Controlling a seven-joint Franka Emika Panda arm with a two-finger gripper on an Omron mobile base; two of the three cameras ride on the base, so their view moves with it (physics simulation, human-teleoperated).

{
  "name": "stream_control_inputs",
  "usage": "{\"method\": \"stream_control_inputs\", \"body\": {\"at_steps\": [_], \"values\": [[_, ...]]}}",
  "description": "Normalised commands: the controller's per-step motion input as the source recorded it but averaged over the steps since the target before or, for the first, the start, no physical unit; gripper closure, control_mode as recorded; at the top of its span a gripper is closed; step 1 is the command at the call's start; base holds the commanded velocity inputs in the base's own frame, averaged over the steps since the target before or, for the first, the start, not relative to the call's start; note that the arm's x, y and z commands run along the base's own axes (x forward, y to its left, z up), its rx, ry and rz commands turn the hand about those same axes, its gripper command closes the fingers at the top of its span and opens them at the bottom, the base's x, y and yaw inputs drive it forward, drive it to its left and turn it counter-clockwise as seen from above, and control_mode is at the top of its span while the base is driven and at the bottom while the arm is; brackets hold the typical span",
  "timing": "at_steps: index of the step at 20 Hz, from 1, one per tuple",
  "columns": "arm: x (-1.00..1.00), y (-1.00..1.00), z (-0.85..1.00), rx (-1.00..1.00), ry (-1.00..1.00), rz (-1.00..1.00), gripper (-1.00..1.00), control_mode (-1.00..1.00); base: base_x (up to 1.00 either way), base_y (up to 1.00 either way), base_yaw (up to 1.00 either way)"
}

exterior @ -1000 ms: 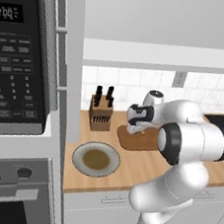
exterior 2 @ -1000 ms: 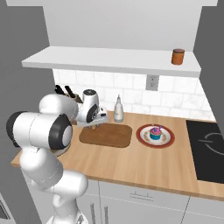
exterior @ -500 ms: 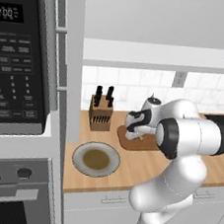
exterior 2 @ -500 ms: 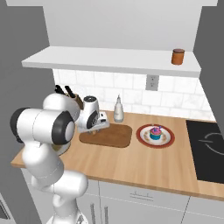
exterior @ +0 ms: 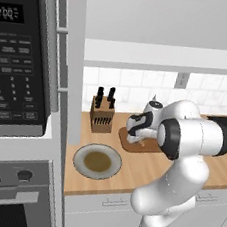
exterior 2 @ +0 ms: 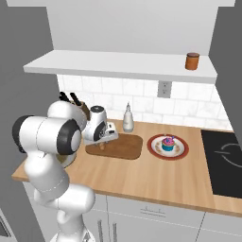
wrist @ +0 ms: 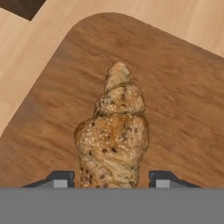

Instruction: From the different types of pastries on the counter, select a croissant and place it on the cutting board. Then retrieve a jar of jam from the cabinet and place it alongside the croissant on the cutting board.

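One croissant [wrist: 113, 138] lies on the cutting board [wrist: 175, 96]; claw [wrist: 109, 180] released, tips astride it.

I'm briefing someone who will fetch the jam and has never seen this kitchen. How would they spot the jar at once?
Find the long white shelf above the tiled wall and counter. At its far right end stands the jar of jam, a small squat orange-brown cylinder with a darker lid. Unlike the pale narrow-necked bottle on the counter, it stands alone up there.
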Motion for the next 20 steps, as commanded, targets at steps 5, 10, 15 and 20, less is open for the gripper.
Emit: {"method": "stream_control_inputs", "body": {"at_steps": [5,10,15,20], "values": [[-0.02,-0.08,0.36,0.0,-0.02,0.0,-1.0,-1.0,0.0,0.0,0.0],[-0.06,-0.5,0.98,0.05,-0.12,0.0,-1.0,-1.0,0.0,0.0,0.0],[-0.5,-0.63,1.0,0.03,-0.16,0.0,-1.0,-1.0,0.0,0.0,0.0],[-0.57,-0.65,1.0,-0.02,-0.1,-0.11,-1.0,-1.0,0.0,0.0,0.0]]}}
